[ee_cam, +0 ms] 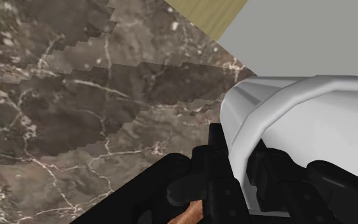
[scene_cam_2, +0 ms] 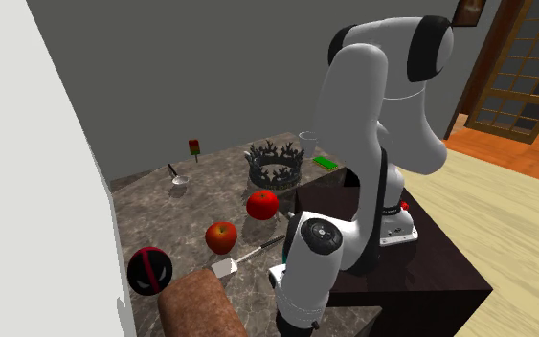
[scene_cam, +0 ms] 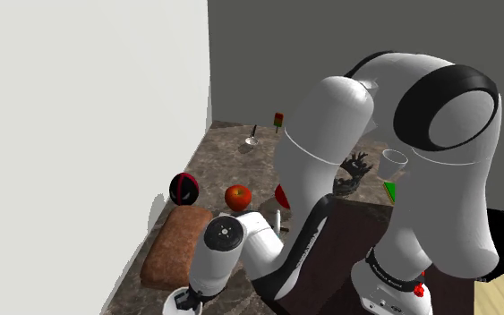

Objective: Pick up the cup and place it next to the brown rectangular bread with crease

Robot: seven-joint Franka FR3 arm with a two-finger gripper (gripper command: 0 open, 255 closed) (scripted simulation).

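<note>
The cup [scene_cam: 393, 163] is white and is in the claw at the near end of the dark marbled surface [scene_cam: 232, 152]. In the shoulder view a see-through vessel sits just right of a black spiky crown [scene_cam: 355, 170] and just above a small green block [scene_cam: 389, 191]. In the second exterior view the see-through vessel shows behind the crown [scene_cam_2: 274, 165], partly hidden by the white arm [scene_cam_2: 353, 105], with the green block [scene_cam_2: 326, 162] near it.

The brown loaf of bread [scene_cam: 176, 246] lies close to the cup, at the near end of the surface beside the white wall [scene_cam: 80, 134]. The arm is folded low, and its end hangs just beside the loaf in both outside views.

In the wrist view, black parts of the claw [ee_cam: 212, 184] sit around the rim of the white cup, with a sliver of brown below them and marbled surface beyond. I cannot tell whether the claw is apart or together.

Between loaf and see-through vessel lie a black-and-red ball [scene_cam: 184, 187], a red apple [scene_cam: 238, 195], a second red fruit [scene_cam_2: 262, 204] and a white-bladed spatula [scene_cam_2: 248, 255]. A small ladle [scene_cam: 252, 139] and a red-and-green stick [scene_cam: 278, 120] are near the grey back wall [scene_cam: 268, 54].
</note>
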